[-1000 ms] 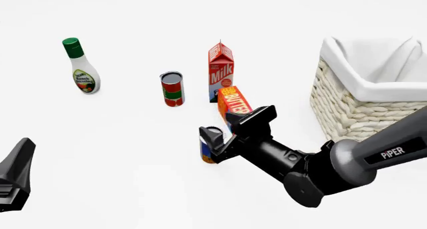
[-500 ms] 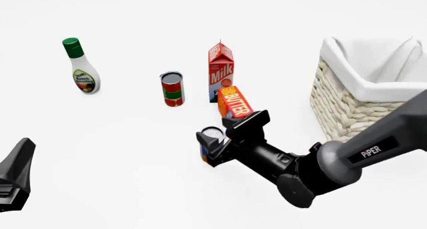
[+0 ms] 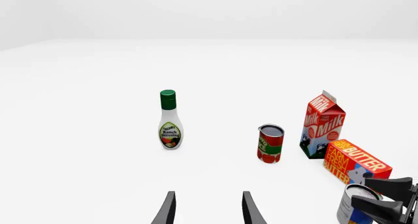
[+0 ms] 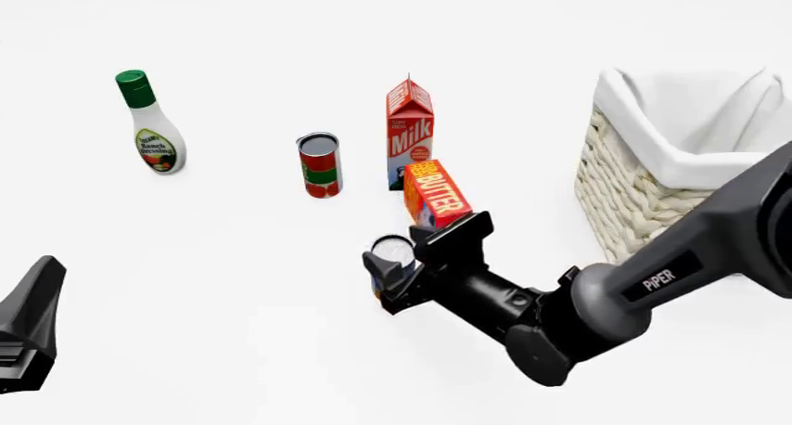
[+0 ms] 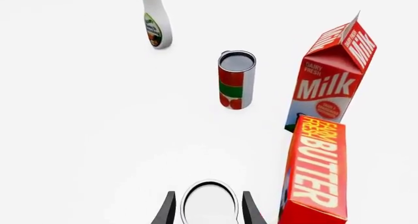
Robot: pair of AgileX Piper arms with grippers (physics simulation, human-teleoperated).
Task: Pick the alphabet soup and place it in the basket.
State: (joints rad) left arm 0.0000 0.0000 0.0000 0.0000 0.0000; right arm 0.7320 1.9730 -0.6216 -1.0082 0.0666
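— Two arms in shot, and the right gripper [image 4: 393, 275] is the busy one: its fingers [image 5: 167, 210] stand either side of the alphabet soup [image 4: 391, 252], hugging the can's sides.

— Clamped, would you say?

— Right up against it in the right wrist view, one finger on each flank, silver-white top between them. Whether they press or merely touch I cannot tell. The can stands upright on the table [image 4: 223, 258], near its middle.

— And its neighbours?

— Just beside it, toward the far edge, the butter box [image 4: 435, 191] leans at a tilt, and the milk carton [image 4: 409, 133] stands upright just behind that. The red-and-green can [image 4: 319, 165] sits a little to the left of the carton, apart from it.

— The basket?

— The basket [image 4: 644, 202] is over by the right edge, white cloth lining folded over its rim, well apart from the soup (the right arm's grey link crosses in front of its lower corner).

— Anything out left?

— The ranch dressing bottle [image 4: 151, 122], green cap, upright toward the far left. The left gripper [image 3: 206, 212] hangs low at the near left, fingers apart, nothing between them.
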